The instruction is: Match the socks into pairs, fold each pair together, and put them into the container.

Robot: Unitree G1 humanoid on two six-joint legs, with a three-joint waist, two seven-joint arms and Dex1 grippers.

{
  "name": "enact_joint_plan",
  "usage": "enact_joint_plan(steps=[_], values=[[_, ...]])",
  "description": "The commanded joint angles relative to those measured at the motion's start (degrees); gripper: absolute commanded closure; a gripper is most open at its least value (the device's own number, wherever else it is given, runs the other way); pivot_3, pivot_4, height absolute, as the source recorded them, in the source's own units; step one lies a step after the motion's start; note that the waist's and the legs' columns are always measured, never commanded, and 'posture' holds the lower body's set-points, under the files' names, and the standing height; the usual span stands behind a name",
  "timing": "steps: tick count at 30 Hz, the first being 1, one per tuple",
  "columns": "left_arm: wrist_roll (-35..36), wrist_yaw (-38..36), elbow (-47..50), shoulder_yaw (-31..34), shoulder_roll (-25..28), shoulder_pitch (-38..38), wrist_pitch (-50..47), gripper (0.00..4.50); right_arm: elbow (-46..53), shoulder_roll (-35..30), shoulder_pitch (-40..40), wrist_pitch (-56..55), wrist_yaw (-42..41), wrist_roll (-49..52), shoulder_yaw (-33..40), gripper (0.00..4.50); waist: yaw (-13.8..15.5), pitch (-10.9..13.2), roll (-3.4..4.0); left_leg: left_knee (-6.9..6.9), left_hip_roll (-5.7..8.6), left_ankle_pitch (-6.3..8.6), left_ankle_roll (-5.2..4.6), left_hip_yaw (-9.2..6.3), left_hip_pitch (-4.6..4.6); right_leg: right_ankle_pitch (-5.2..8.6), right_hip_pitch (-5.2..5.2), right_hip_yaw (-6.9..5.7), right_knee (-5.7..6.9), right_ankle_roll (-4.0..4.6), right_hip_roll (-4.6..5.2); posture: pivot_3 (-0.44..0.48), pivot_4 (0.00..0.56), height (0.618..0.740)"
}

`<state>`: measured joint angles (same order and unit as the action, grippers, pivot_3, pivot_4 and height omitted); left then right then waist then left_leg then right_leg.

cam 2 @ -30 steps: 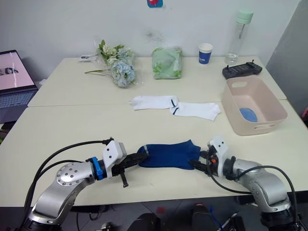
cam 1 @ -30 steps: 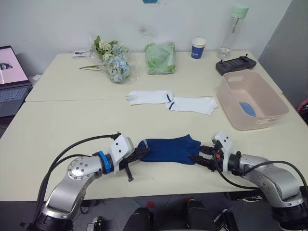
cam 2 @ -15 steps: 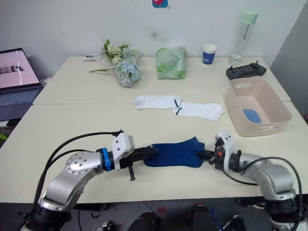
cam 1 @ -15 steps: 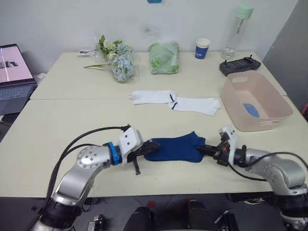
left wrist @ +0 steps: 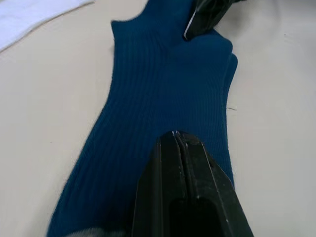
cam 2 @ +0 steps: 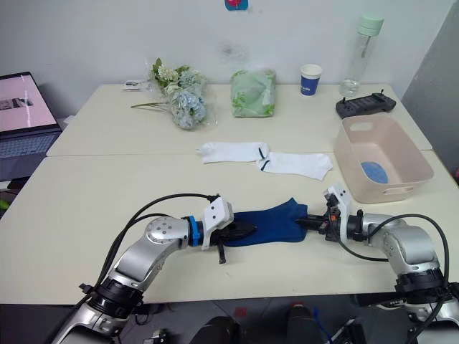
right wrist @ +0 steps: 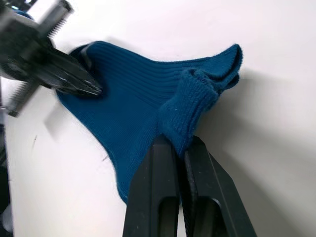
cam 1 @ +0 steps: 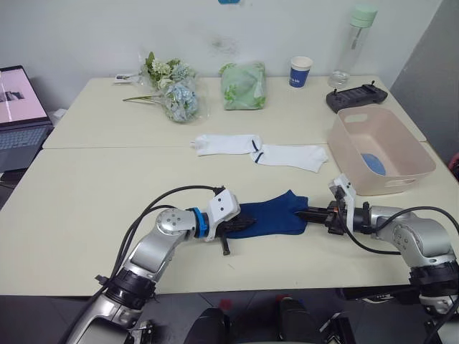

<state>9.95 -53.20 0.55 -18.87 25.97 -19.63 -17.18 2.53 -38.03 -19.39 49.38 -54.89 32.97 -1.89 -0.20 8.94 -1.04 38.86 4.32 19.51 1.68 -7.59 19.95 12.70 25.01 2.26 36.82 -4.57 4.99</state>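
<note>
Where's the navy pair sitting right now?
The navy socks lie on the near table between the left gripper and right gripper, the left resting on them and the right pinching them, nearer than the white socks.

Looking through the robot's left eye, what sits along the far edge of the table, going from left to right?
Laptop → bunch of artificial flowers → pale green plastic bag → blue-and-white paper cup → clear bottle with a green cap → black handheld controller.
</note>
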Motion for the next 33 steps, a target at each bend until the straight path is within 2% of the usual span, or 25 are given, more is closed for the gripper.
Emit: enact_joint_plan(steps=[1, 5, 10, 15, 19, 23, 27, 31, 33], values=[[-1.4, 0.4, -1.3, -0.8, -0.8, -0.2, 0.2, 4.50, 3.6, -0.7, -0.6, 1.5, -2.4, 3.6, 1.7, 4.47, 0.0, 0.0, 0.00, 0.00, -0.01, 0.00, 0.00, 0.00, 0.00, 0.00, 0.00, 0.00, 0.01, 0.00, 0.00, 0.000, 0.150, 0.740], [-3.5, 0.8, -3.1, -1.8, -0.8, 0.5, 0.3, 4.50, 7.0, 0.2, -1.8, 8.2, -2.6, 11.0, 4.8, 4.47, 0.1, 0.0, 0.01, 0.02, -0.02, 0.00, 0.00, -0.01, -0.04, 0.00, -0.07, 0.02, 0.01, 0.00, 0.03, 0.000, 0.150, 0.740], [-3.5, 0.2, -2.9, -1.7, -0.6, 1.2, 0.4, 4.50, 9.8, 5.5, -4.7, 15.8, 1.2, 20.5, 7.0, 4.47, 0.1, 0.0, 0.01, 0.02, -0.04, 0.00, 0.00, -0.03, -0.06, 0.00, -0.08, 0.01, 0.03, 0.00, 0.03, 0.000, 0.150, 0.740], [-3.0, 0.7, -2.1, -1.0, -0.8, 1.4, 0.1, 4.50, 9.4, 10.1, -5.9, 14.7, 4.3, 18.7, 3.8, 4.47, 0.1, -0.1, -0.01, 0.03, -0.04, 0.00, 0.00, -0.05, -0.05, 0.00, -0.07, 0.01, 0.02, 0.00, 0.07, 0.000, 0.150, 0.740], [-1.6, 0.7, 2.2, 1.1, 0.6, 2.9, -1.3, 4.50, 8.8, 11.2, -7.1, 12.7, 4.1, 16.3, 0.8, 4.47, 0.0, -0.1, 0.00, 0.03, -0.03, 0.00, 0.00, -0.04, -0.05, 0.00, -0.04, 0.01, 0.04, 0.00, 0.05, 0.000, 0.150, 0.740], [5.9, 0.3, 15.8, 9.2, 5.7, 7.4, -10.2, 4.50, 8.2, 10.9, -8.1, 9.5, 2.1, 12.8, -3.6, 4.47, -0.7, 0.0, 0.01, -0.04, -0.06, 0.00, 0.00, -0.02, -0.01, 0.00, 0.09, 0.03, 0.06, 0.00, 0.01, 0.000, 0.150, 0.740], [15.2, 0.6, 27.9, 20.7, 12.0, 13.3, -19.7, 4.50, 7.0, 11.8, -9.5, 7.5, 1.1, 10.6, -6.3, 4.47, -1.3, 0.0, 0.02, -0.02, -0.21, 0.00, 0.00, -0.05, 0.11, 0.00, 0.22, 0.02, 0.11, 0.00, 0.02, 0.000, 0.150, 0.740], [23.3, 3.5, 33.7, 34.5, 14.7, 19.1, -26.8, 4.50, 4.1, 14.0, -11.2, 3.6, -0.2, 6.3, -11.5, 4.47, -1.5, 0.0, 0.02, -0.04, -0.21, 0.00, 0.01, -0.04, 0.08, 0.00, 0.19, 0.02, 0.08, 0.00, 0.02, 0.000, 0.150, 0.740], [25.0, 5.7, 34.4, 38.0, 14.6, 20.6, -28.3, 4.50, 2.6, 15.3, -12.2, 1.7, -0.5, 4.0, -13.7, 4.47, -1.6, 0.0, 0.04, -0.04, -0.24, 0.00, 0.01, -0.03, 0.06, 0.00, 0.19, 0.03, 0.08, 0.00, 0.00, 0.000, 0.150, 0.740]])
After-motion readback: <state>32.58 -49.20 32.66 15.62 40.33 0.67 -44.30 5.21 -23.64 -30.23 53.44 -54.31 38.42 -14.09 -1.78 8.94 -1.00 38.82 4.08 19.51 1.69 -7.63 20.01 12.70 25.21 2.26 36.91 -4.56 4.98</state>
